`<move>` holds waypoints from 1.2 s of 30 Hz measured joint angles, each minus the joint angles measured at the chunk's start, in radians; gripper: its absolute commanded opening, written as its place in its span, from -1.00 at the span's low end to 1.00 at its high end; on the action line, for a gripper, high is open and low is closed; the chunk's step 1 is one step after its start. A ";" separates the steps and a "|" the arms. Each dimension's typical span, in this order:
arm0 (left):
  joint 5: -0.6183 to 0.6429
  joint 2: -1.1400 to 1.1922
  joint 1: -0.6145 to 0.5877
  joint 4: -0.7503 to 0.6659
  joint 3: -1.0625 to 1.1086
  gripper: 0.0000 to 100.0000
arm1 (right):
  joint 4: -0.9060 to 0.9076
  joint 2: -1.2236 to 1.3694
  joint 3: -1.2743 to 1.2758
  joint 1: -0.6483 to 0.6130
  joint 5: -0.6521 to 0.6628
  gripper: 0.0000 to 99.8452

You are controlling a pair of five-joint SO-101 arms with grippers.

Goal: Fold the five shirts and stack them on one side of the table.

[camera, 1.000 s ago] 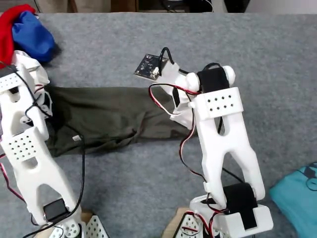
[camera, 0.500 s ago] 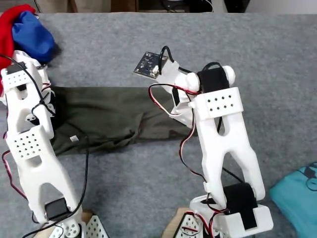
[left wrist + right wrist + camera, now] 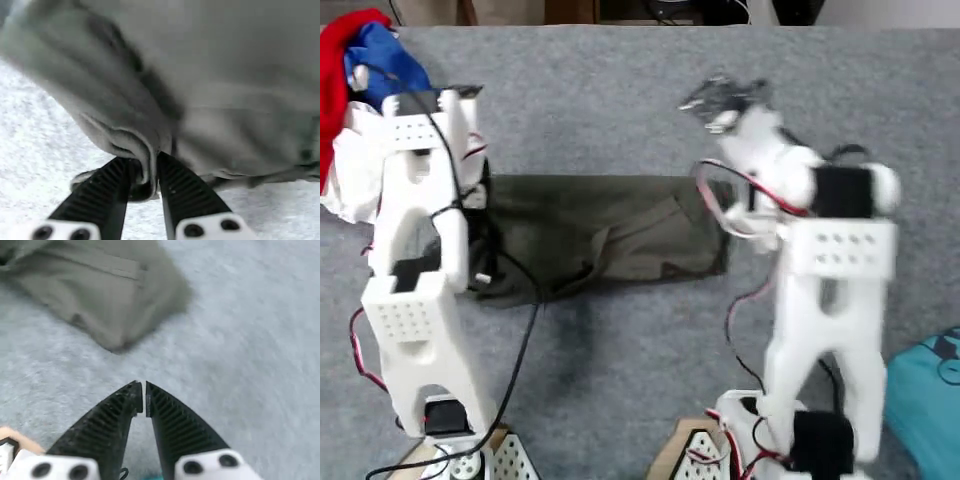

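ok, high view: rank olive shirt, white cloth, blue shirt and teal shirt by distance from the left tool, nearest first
1. olive shirt: mid-table, its edge pinched in the left tool.
2. white cloth: at the table's left edge, beside that arm.
3. blue shirt: far left corner.
4. teal shirt: near right corner, across the table.

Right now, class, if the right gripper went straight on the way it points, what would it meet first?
Probably the grey table cover, just beside the olive shirt's corner. The right gripper, jaws shut, points at bare cover, though depth is hard to judge.
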 measured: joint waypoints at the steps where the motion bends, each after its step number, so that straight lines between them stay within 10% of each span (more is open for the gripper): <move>1: 0.006 -0.018 0.029 0.000 0.000 -0.96 | 0.000 -0.020 0.000 0.038 0.000 -0.94; 19: 0.210 -0.058 0.453 0.000 -0.063 -0.96 | -0.094 -0.077 0.196 0.528 0.000 -0.94; 36: 0.287 0.092 0.692 0.000 -0.414 -0.96 | -0.118 -0.077 0.229 0.597 0.034 -0.94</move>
